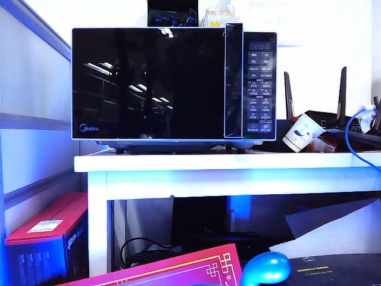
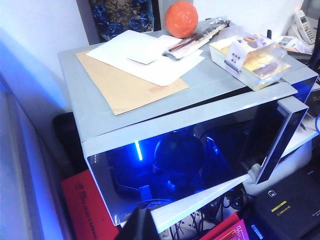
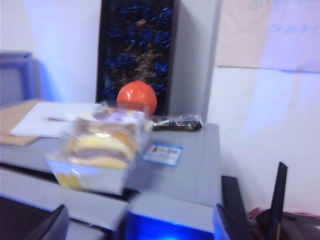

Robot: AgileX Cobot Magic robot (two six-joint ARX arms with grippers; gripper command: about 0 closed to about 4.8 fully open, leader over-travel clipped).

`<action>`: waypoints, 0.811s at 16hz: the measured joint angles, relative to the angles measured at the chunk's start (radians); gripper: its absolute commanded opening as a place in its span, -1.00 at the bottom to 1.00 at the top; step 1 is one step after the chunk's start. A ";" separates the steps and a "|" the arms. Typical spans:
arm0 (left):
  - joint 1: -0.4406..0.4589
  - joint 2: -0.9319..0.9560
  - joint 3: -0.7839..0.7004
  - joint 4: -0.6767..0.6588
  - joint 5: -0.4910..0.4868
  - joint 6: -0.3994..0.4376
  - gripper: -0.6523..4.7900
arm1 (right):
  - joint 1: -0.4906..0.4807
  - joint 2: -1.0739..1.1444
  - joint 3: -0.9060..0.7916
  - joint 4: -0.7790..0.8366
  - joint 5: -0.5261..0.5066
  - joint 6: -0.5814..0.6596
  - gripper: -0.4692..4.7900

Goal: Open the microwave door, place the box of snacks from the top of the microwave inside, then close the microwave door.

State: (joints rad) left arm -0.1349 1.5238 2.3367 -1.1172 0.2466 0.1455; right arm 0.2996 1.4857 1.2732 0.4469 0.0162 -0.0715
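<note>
Microwave [image 1: 172, 83] sits on your white table [image 1: 226, 162], its door [image 1: 149, 83] shut flush against the front in the exterior view, the vertical handle [image 1: 233, 80] just beside the button panel [image 1: 259, 89]; going left to right across its top in the left wrist view, you see a brown envelope [image 2: 125, 82], white papers [image 2: 145, 55], an orange ball [image 2: 181, 18], then the box of snacks [image 2: 252, 57] at the corner above the handle; your left gripper shows only as a dark edge, but it is shut, holding nothing; your right gripper [image 3: 140, 227] stands wide, near the box, holding nothing
</note>
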 measured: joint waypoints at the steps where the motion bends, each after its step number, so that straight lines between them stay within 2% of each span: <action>1: 0.000 0.000 0.000 0.000 0.000 0.000 -0.78 | -0.047 0.001 0.000 -0.015 -0.096 0.027 0.57; 4: 0.000 0.001 0.000 0.026 0.000 0.000 -0.78 | -0.225 0.025 0.000 -0.056 -0.605 0.159 0.56; 8: 0.000 0.050 0.000 0.182 0.000 -0.001 -0.78 | -0.249 0.118 0.000 -0.040 -0.851 0.189 0.56; 11: 0.000 0.107 0.000 0.209 0.000 -0.003 -0.78 | -0.238 0.193 0.002 0.018 -0.885 0.227 0.56; 13: 0.000 0.122 0.000 0.212 0.000 -0.003 -0.78 | -0.230 0.265 0.077 0.028 -0.924 0.275 0.56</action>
State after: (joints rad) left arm -0.1349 1.6459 2.3367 -0.9051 0.2466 0.1421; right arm 0.0692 1.7504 1.3502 0.4751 -0.9081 0.2035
